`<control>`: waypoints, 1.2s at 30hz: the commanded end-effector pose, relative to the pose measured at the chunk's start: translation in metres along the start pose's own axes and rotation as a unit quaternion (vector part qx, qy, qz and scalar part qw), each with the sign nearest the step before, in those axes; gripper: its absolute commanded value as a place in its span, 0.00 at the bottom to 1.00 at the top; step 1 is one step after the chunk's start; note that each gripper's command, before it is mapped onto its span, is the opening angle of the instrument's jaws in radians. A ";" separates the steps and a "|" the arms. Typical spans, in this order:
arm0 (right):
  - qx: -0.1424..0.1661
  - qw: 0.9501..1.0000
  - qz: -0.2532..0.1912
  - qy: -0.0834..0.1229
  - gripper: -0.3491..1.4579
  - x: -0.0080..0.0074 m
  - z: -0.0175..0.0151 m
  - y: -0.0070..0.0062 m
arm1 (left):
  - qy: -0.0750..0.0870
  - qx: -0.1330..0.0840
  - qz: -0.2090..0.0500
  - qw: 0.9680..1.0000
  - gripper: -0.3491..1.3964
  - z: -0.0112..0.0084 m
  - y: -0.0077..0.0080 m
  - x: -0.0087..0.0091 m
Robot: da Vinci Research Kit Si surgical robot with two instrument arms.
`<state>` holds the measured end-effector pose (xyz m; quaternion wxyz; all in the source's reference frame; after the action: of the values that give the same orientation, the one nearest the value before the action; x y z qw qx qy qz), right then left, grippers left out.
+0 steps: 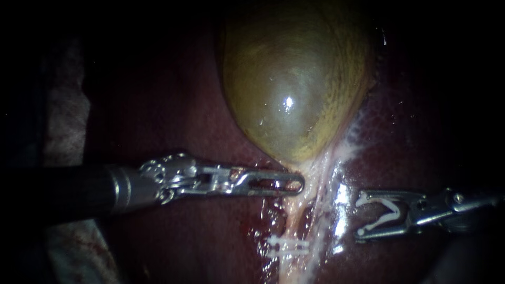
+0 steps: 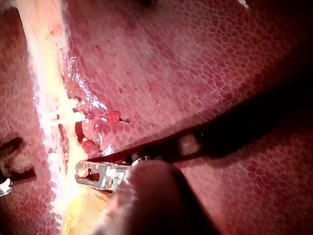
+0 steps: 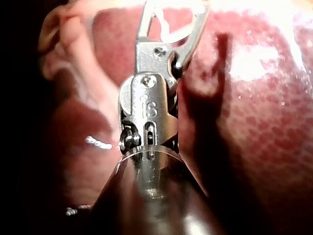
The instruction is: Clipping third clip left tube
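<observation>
Two white clips (image 1: 286, 246) cross the left tube (image 1: 291, 226), which runs away toward the gallbladder (image 1: 292, 89). My right instrument (image 1: 362, 216), jaws wide around a fresh clip (image 1: 379, 200), faces the tube broadside from nearby. My left instrument (image 1: 297, 184) touches the tube's far end; I cannot tell whether it grips.

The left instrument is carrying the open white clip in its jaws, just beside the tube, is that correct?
Not quite. It is the right instrument that carries the open white clip in its jaws, just beside the tube. The endoscope view shows this.
</observation>
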<state>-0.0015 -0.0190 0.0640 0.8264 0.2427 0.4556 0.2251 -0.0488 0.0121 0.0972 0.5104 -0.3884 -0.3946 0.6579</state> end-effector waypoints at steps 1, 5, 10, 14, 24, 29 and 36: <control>0.000 1.000 0.000 0.000 0.52 0.0000 0.0000 0.0000 | 0.000 0.000 0.000 1.000 0.00 0.0000 0.0000 0.0000; 0.000 1.000 0.000 0.000 0.52 0.0000 0.0001 -0.0001 | 0.000 0.000 0.000 1.000 0.00 0.0000 0.0000 0.0000; -0.001 1.000 0.006 0.002 0.52 0.0002 0.0003 -0.0002 | 0.000 0.000 0.000 1.000 0.00 0.0000 0.0001 -0.0001; -0.002 0.999 0.033 0.003 0.52 0.0002 0.0005 -0.0003 | -0.001 0.000 0.000 1.000 0.00 -0.0003 0.0002 0.0000; 0.008 0.996 0.093 0.010 0.52 0.0007 0.0017 -0.0010 | -0.003 -0.002 -0.003 1.000 0.00 -0.0012 0.0015 -0.0001; 0.013 0.992 0.120 0.024 0.52 0.0010 0.0023 -0.0012 | -0.004 -0.003 -0.004 1.000 0.00 -0.0016 0.0021 -0.0002; 0.020 0.983 0.166 0.079 0.52 0.0013 0.0029 -0.0014 | -0.006 -0.005 -0.005 1.000 0.00 -0.0025 0.0025 -0.0004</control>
<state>0.0020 -0.0200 0.0637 0.7313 0.3136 0.4781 0.3718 -0.0472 0.0116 0.0938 0.5099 -0.3849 -0.4029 0.6554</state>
